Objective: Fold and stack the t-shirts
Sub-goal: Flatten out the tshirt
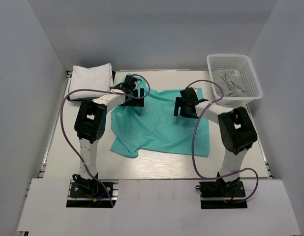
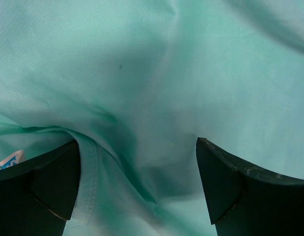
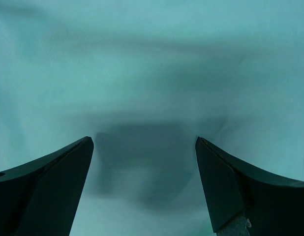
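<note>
A teal-green t-shirt (image 1: 159, 125) lies spread and rumpled in the middle of the table. My left gripper (image 1: 132, 97) hovers over its far left part, jaws wide apart. In the left wrist view the gripper (image 2: 137, 147) is open over a raised fold and a stitched hem of the teal cloth (image 2: 157, 88). My right gripper (image 1: 185, 109) is over the shirt's far right part. Its wrist view shows it open (image 3: 144, 142) above smooth teal cloth (image 3: 152, 73), holding nothing. A folded white t-shirt (image 1: 93, 75) rests at the far left corner.
A white mesh basket (image 1: 252, 73) holding grey-white cloth (image 1: 232, 82) sits at the far right corner. Purple cables loop from both arms. Grey walls close in the table on three sides.
</note>
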Robot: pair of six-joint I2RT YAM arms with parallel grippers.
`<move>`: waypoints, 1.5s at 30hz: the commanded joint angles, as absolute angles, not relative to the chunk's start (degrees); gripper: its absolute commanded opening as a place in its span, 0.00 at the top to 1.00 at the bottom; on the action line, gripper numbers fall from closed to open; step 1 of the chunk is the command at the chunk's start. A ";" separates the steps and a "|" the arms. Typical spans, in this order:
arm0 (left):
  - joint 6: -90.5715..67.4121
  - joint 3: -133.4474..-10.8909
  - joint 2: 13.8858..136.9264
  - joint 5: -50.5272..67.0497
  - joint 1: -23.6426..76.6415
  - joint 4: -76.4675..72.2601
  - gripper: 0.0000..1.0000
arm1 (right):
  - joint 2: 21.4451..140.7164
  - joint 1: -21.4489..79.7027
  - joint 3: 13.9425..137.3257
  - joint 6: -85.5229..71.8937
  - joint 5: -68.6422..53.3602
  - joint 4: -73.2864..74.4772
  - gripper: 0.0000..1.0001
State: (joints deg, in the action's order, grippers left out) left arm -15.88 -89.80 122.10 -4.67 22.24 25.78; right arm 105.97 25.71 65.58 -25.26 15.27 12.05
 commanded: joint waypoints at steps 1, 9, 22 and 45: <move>-15.73 -93.68 120.07 -4.22 22.32 30.67 0.00 | 108.18 23.65 68.46 -25.23 13.27 11.78 0.10; -28.10 -73.59 91.44 -10.44 22.32 32.86 0.00 | 104.69 23.03 66.45 -24.62 14.94 10.37 0.10; -47.99 -34.30 57.83 0.52 22.85 36.75 0.00 | 102.03 37.17 71.00 -11.69 3.61 5.19 0.10; -62.23 -29.10 66.53 -10.63 24.87 42.54 0.31 | 117.86 45.09 77.78 -18.63 8.53 3.60 0.10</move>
